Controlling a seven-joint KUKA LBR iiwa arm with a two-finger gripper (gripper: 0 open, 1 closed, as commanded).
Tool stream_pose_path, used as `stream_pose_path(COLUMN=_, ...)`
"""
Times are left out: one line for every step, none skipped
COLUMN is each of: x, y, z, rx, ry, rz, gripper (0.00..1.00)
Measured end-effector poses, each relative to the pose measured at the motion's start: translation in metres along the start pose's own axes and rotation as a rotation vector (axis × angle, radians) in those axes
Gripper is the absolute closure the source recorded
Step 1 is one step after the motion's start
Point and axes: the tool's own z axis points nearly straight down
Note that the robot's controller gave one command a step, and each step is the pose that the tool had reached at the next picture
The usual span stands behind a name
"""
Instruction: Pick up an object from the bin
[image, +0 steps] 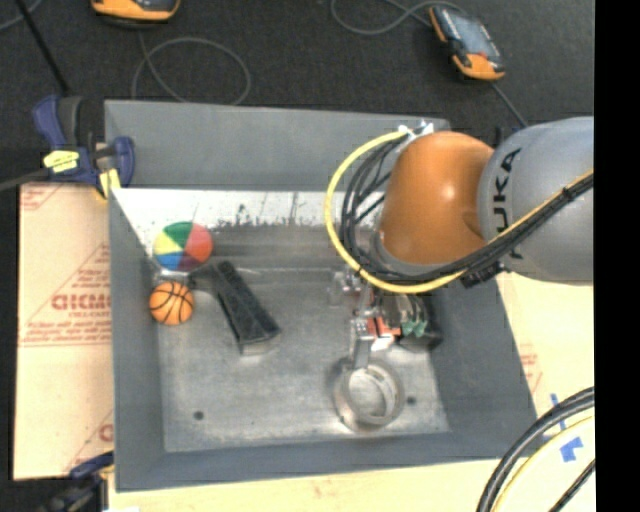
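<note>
Low in the bin (270, 395), toward its near right corner, lies a round, ring-shaped thing (345, 398), silvery or clear, with a pale rim and a hollow middle through which the grey floor seems to show; whether it is a roll of tape, a lid or a shallow cup cannot be told. It rests flat on the floor, apart from everything else. The gripper (362, 352) hangs just at the ring's far rim, under the arm's orange cover (430, 200) and its loops of cable, and that bulk hides most of the wrist. Whether the gripper is apart or together cannot be told, nor whether it touches the ring. Well away on the left side sit a multicoloured ball (183, 245) against the back wall, a small orange basketball (172, 302) just in front of it, and a long black bar-shaped object (243, 305) lying aslant beside them, its kind unclear.
</note>
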Motion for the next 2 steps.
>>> stream_pose_path(x=-0.001, y=0.000, z=-0.004, rx=0.000, ry=-0.007, rz=0.000, gripper=0.00)
stream_pose_path(x=0.006, y=-0.002, z=0.024, rx=-0.001, ry=-0.009, rz=0.024, gripper=0.00)
